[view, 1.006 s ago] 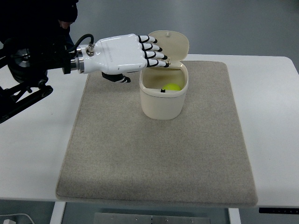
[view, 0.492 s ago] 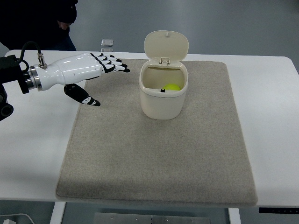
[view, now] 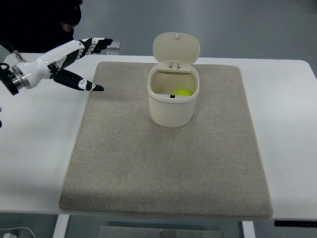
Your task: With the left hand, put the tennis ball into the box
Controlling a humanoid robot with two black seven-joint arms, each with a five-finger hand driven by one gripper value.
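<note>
Already inside the cream box [view: 173, 106] at mat centre, the tennis ball [view: 183, 92] lies well to the right of the robot's left hand [view: 64, 64], which hovers empty, fingers spread, over the table's [view: 39, 148] far-left corner.

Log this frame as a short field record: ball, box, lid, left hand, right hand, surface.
ball: tennis ball lies inside the box
box: cream box stands upright on the mat
lid: lid hinged open, tipped back
left hand: left hand at upper left, apart from the box, fingers spread, holding nothing
right hand: not in view
surface: beige mat on a white table
</note>
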